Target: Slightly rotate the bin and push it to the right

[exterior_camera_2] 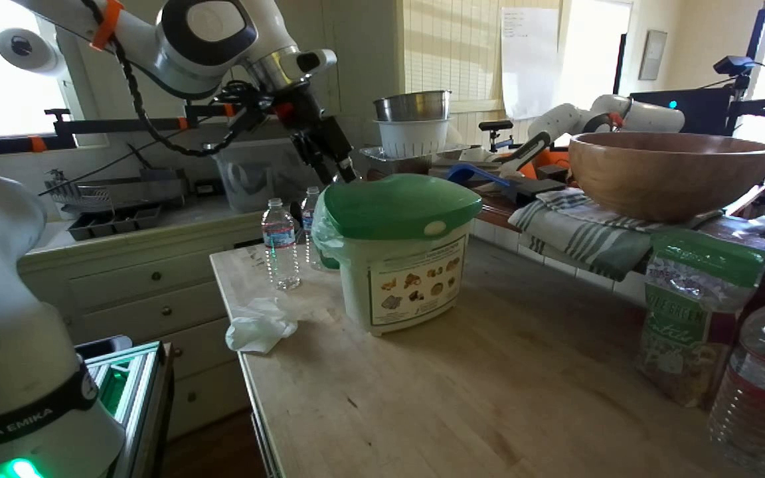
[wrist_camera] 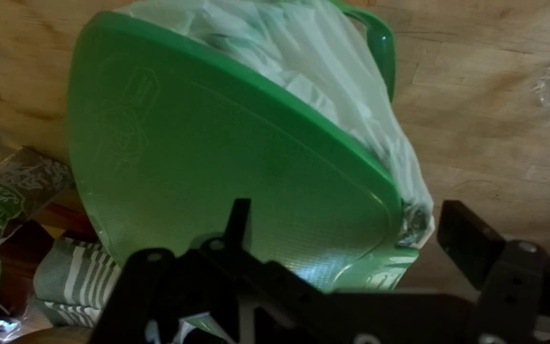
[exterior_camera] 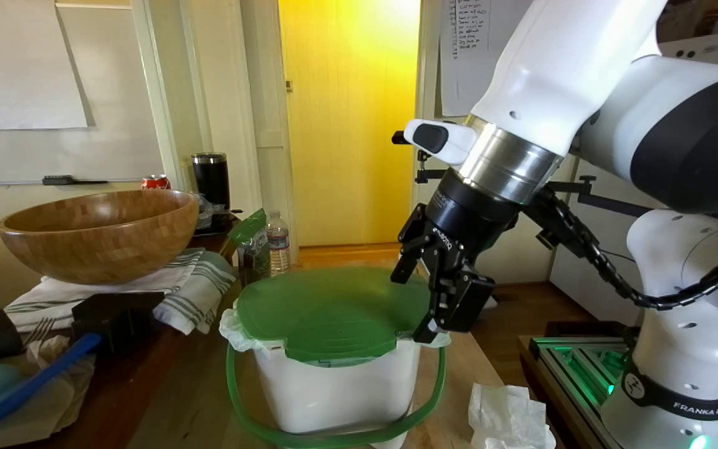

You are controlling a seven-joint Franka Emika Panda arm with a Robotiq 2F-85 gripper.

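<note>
The white bin (exterior_camera: 337, 390) stands upright on the wooden table in both exterior views, with a label on one side. Its green lid (wrist_camera: 198, 143) is closed over a liner bag (wrist_camera: 313, 76) that sticks out under the rim. A green handle (exterior_camera: 440, 374) hangs low around the body. My gripper (exterior_camera: 414, 305) tilts down at the bin's edge, jaws wide apart. In the wrist view one finger (wrist_camera: 240, 215) is over the lid and the other finger (wrist_camera: 466, 239) lies beyond the rim. Nothing is clamped between them; whether either touches the bin cannot be told.
Crumpled paper (exterior_camera_2: 259, 325) and water bottles (exterior_camera_2: 281, 245) are near the bin by the table's edge. A green snack bag (exterior_camera_2: 698, 318) and another bottle (exterior_camera_2: 764, 385) stand along the table. A wooden bowl (exterior_camera: 100, 234) rests on a striped towel (exterior_camera: 197, 287) on the counter.
</note>
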